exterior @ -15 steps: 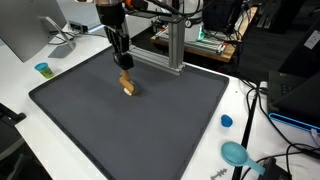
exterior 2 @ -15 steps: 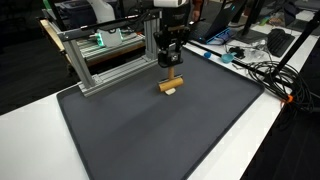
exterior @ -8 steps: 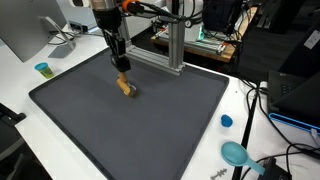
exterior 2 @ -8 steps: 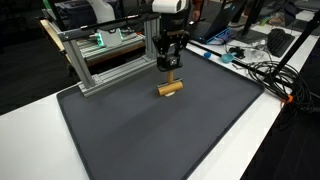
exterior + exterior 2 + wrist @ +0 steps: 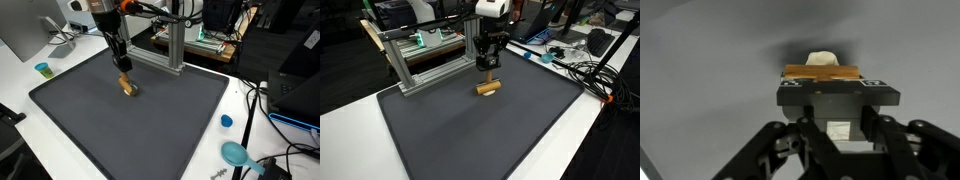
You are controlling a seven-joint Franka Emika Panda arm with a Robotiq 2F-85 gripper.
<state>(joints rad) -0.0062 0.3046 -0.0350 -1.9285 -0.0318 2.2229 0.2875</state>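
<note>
A small wooden piece (image 5: 127, 86) (image 5: 488, 88), a short light-brown cylinder with an upright peg, sits at the far middle of the dark grey mat (image 5: 140, 130) (image 5: 480, 135). My gripper (image 5: 123, 68) (image 5: 489, 68) points straight down over it and is shut on a black block above the peg in both exterior views. In the wrist view the gripper (image 5: 837, 118) has the black block between its jaws. Beyond them lies the brown cylinder (image 5: 822, 72), crosswise. Whether the cylinder touches the mat I cannot tell.
An aluminium frame (image 5: 175, 45) (image 5: 420, 62) stands just behind the mat's far edge, close to the arm. On the white table are a blue cup (image 5: 43, 69), a blue cap (image 5: 227, 121), a teal scoop (image 5: 236, 153) and cables (image 5: 588, 72).
The gripper has shifted slightly sideways along the mat's far part, and the wooden cylinder has turned a little with it. The jaws have stayed shut.
</note>
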